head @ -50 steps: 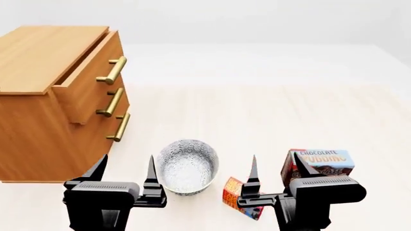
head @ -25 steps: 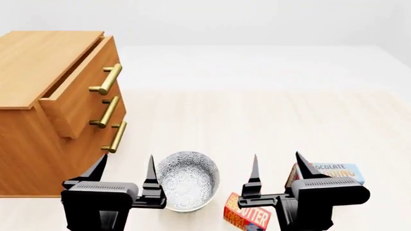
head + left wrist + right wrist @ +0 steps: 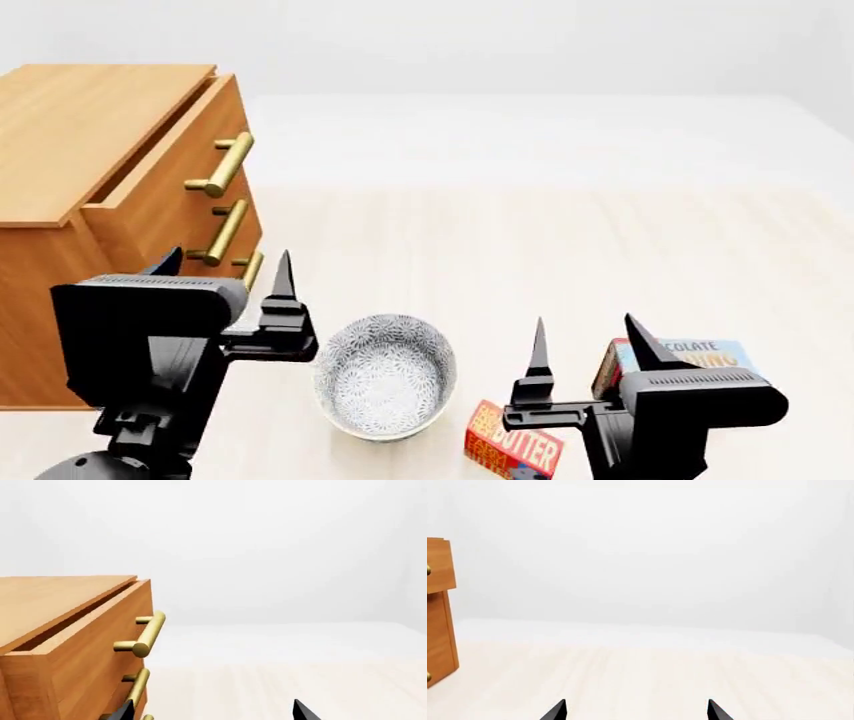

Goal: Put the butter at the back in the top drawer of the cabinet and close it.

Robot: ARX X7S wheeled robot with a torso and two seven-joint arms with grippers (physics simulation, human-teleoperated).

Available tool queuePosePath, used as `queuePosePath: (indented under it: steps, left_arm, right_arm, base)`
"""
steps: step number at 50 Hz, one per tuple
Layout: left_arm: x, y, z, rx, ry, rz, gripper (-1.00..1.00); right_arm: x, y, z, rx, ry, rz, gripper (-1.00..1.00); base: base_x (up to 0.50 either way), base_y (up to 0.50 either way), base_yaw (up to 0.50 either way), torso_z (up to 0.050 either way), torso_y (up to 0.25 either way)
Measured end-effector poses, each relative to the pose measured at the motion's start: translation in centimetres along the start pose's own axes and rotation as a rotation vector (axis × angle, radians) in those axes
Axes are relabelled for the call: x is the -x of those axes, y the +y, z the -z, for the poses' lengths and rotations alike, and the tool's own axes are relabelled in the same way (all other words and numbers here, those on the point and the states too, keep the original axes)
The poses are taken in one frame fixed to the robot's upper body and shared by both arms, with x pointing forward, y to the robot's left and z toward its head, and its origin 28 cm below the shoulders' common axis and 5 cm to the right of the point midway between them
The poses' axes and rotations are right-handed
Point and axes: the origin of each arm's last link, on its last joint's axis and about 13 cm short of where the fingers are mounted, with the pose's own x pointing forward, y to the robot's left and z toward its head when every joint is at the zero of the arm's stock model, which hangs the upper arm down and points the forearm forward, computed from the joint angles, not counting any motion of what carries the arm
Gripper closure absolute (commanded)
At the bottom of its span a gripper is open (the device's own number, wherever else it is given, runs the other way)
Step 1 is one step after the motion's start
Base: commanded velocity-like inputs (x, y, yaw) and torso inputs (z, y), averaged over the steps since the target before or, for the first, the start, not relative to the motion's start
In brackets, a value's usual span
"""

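The butter (image 3: 514, 450), a small red-and-orange box, lies on the floor at the near edge of the head view, just below and left of my right gripper (image 3: 585, 325), which is open and empty. The cabinet (image 3: 80, 130) stands at the left. Its top drawer (image 3: 167, 195) is pulled partly out, with the brass handle (image 3: 220, 165) on its front. My left gripper (image 3: 224, 262) is raised, open and empty, in front of the lower handles. The left wrist view shows the top drawer (image 3: 93, 645), its handle (image 3: 145, 634) and the open left gripper (image 3: 213, 712). In the right wrist view the open right gripper (image 3: 636, 711) faces bare floor.
A patterned grey bowl (image 3: 384, 375) sits on the floor between the two grippers. The chocolate pudding box (image 3: 694, 355) stands right behind the right gripper. The cabinet's edge (image 3: 440, 630) shows in the right wrist view. Pale wood floor (image 3: 534, 230) stretches ahead and to the right.
My left arm has risen and moved left toward the cabinet front. The right gripper has barely shifted. The head view first moved, then held steady.
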Motion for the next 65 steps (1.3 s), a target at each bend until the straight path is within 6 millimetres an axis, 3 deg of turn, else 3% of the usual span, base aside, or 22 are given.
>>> queuePosePath:
  steps: [22,32,47,65]
  left_arm:
    - [-4.5,0.9,-8.6,-0.118,0.055,-0.031,-1.0]
    - [-6.8,1.3,-11.5,-0.213,0.148,-0.077,-1.0]
    - [-10.3,2.1,-14.3,-0.284,0.339,-0.166,-1.0]
    - [-13.9,3.2,-15.6,-0.261,0.517,-0.183,-1.0]
  right_arm:
    - [0.2,-0.3,-0.3,-0.006,-0.007,0.004,-1.0]
    - [0.2,-0.3,-0.4,-0.007,-0.007,0.006,-1.0]
    - [0.2,-0.4,-0.5,-0.008,-0.006,0.007,-1.0]
    - [0.2,-0.4,-0.6,-0.01,-0.004,0.006,-1.0]
  base:
    - [0.0,0.0,0.0,0.0,0.0]
    - [0.0,0.0,0.0,0.0,0.0]
    - [0.0,0.0,0.0,0.0,0.0]
    - [0.0,0.0,0.0,0.0,0.0]
